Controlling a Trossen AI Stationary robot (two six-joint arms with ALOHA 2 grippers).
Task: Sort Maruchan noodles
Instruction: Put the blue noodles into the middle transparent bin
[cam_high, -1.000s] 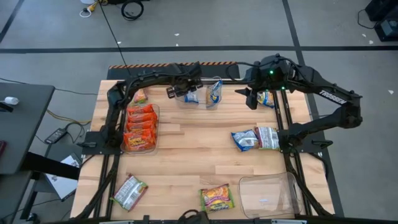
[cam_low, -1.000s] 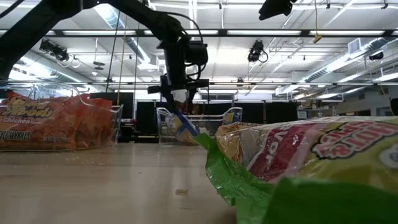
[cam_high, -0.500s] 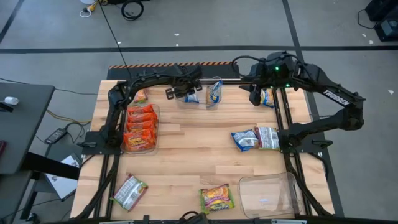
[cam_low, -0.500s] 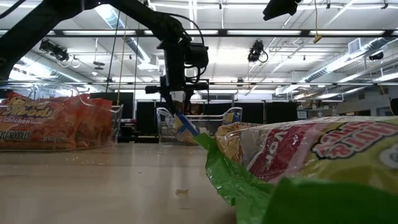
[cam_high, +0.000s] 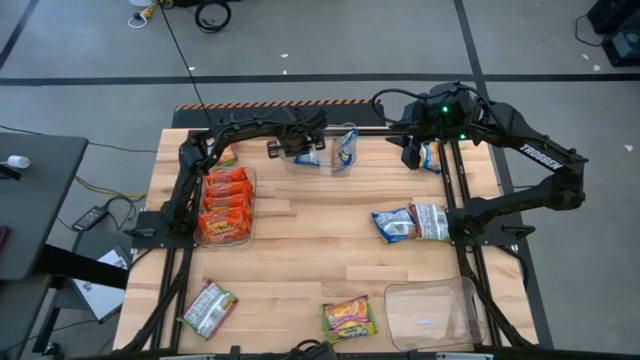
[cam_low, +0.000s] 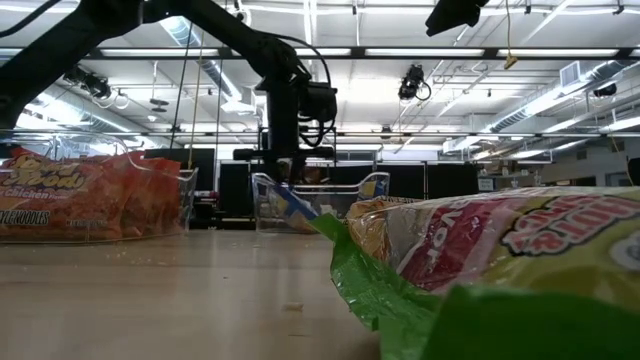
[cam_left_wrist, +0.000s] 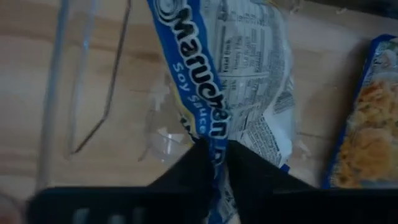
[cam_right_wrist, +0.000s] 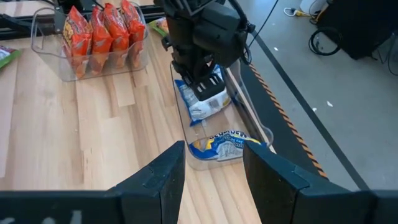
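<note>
A clear tray at the table's far edge holds two blue-and-yellow noodle packets: a soy-sauce one and another standing beside it. My left gripper reaches down into this tray and is shut on the soy-sauce packet. My right gripper hangs open, high over the far right, with nothing between its fingers. Orange-red packets stand on edge in a clear tray on the left. My left gripper pinches the soy-sauce packet by its blue printed edge strip between the two fingers. The fingers come from above, pointing steeply down. The packet slants up out of the tray, with its lower part inside.
Loose packets lie around the table: blue and silver-white at the right, one under my right arm, silver-red near left, yellow-green near middle. An empty clear tray stands near right.
My left gripper has sunk a little into the far tray, rolled slightly, and closed its fingers on the soy-sauce packet, which stays slanted in the tray.
</note>
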